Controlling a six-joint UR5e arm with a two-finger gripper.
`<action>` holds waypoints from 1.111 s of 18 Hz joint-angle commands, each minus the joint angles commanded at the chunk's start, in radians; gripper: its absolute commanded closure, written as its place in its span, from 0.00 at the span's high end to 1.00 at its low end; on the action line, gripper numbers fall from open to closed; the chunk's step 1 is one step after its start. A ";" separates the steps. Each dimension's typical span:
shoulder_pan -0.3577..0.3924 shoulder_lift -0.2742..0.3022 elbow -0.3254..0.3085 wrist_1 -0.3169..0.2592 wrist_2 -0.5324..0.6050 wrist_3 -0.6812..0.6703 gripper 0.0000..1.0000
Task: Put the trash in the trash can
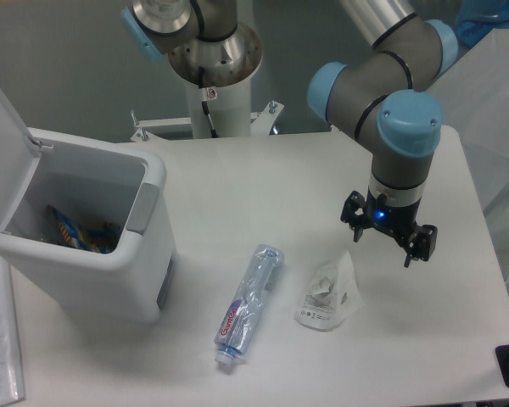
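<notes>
We find the two-finger gripper (388, 241) of the grey and blue arm hanging above the white table (263, 170), right of centre, its fingers spread wide and holding nothing. A blue light shows on its body.

The crumpled clear plastic wrapper with white print (329, 294) lies on the table just left of and nearer than the gripper; it is the closer of the two pieces of trash. In this view the two appear apart, with no contact, though we cannot judge the height of the gripper over the table with certainty. The wrapper is roughly triangular, its narrow end pointing far and right, towards the gripper.

The crushed clear plastic bottle with purple-red label and blue cap (247, 304) lies flat, left of the wrapper and apart from it. Its long axis runs near-left to far-right, the cap at the near end.

The white rectangular plastic bin with rounded rim (141, 216) stands at the left side of the table, well apart from the gripper, its flip lid (2, 144) raised and its mouth open. Coloured items already lie inside.

In our judgement neither piece has yet been collected, and the wrapper is the likelier first pick: a short move left and nearward, then down.
</notes>
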 joint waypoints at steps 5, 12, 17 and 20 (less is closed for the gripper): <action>0.000 -0.002 -0.002 0.003 0.000 -0.005 1.00; 0.009 -0.002 -0.035 0.035 -0.054 -0.002 1.00; 0.008 0.002 -0.113 0.127 -0.069 -0.014 1.00; 0.003 -0.002 -0.150 0.161 -0.071 -0.058 1.00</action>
